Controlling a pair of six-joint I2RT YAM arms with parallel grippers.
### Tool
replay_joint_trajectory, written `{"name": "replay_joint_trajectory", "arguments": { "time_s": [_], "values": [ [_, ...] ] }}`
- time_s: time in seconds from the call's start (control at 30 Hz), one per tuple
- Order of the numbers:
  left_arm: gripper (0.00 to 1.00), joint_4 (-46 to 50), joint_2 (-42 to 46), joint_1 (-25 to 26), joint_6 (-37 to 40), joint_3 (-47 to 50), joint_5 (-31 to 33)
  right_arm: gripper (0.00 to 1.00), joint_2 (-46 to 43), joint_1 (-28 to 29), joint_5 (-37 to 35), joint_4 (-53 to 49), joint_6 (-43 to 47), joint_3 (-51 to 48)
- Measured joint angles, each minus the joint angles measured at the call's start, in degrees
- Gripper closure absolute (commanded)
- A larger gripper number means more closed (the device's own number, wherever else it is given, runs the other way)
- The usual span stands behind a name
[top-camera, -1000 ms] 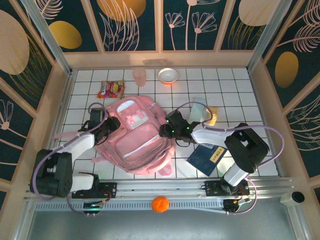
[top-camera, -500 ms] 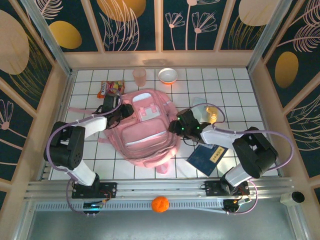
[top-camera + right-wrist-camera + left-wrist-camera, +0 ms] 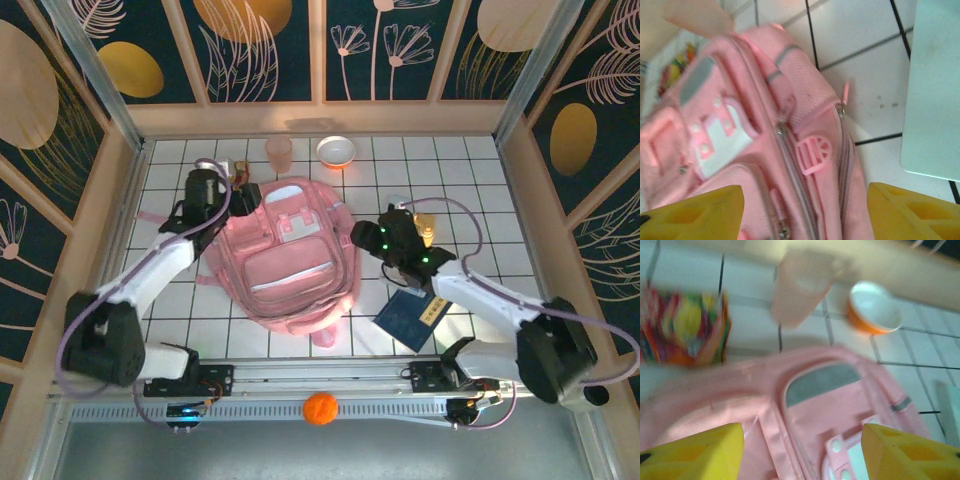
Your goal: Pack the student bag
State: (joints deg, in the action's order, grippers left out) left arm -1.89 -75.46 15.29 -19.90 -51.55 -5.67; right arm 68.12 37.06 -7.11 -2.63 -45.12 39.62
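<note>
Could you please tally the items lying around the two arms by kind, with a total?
student bag: 1
pink cup: 1
bowl: 1
snack packet: 1
blue book: 1
pale green flat item: 1
small yellow item: 1
orange ball: 1
Total: 8

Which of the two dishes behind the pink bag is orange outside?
The bowl, right of the cup: low and wide, white inside, orange outside. The cup is tall, narrow and pale pink.
</note>
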Motion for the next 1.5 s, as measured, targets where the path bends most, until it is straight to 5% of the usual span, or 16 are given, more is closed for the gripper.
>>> {"name": "replay_joint_trajectory", "arguments": {
  "time_s": [0.27, 0.47, 0.63, 1.0, 1.17, 1.23, 1.33, 1.5],
  "values": [
    [0.36, 5.70, 12.85, 2.91, 24.39, 1.40, -8.57, 0.29, -11.10, -0.98, -0.66, 1.60, 3.37, -3.39],
    [0.35, 13.62, 11.23, 16.55, 40.04, 8.83, -10.16, 0.29, -12.28, -1.22, -0.39, 3.54, 5.42, -5.53],
    [0.33, 14.78, 8.35, 24.35, 44.89, 11.41, -10.32, 0.29, -15.06, -1.25, -0.42, 4.94, 5.64, -8.20],
    [0.28, 14.53, 1.60, 26.95, 51.63, 13.49, -11.67, 0.29, -17.94, -1.29, -0.39, 5.88, 5.33, -10.54],
    [0.27, 12.26, 0.55, 27.91, 52.19, 15.02, -7.63, 0.29, -17.94, -1.29, -0.37, 6.05, 5.33, -10.56],
    [0.37, 11.04, 0.39, 28.15, 52.17, 15.37, -5.97, 0.29, -17.94, -1.29, -0.35, 6.38, 5.29, -10.56],
    [0.83, 10.49, 0.20, 28.24, 51.41, 15.41, -5.22, 0.28, -17.86, -1.29, 0.04, 6.73, 4.70, -10.56],
    [1.00, 10.14, 2.93, 28.52, 48.85, 15.41, -3.41, 0.29, -15.65, -2.08, 4.79, 5.99, 1.70, -10.21]
  ]
}}
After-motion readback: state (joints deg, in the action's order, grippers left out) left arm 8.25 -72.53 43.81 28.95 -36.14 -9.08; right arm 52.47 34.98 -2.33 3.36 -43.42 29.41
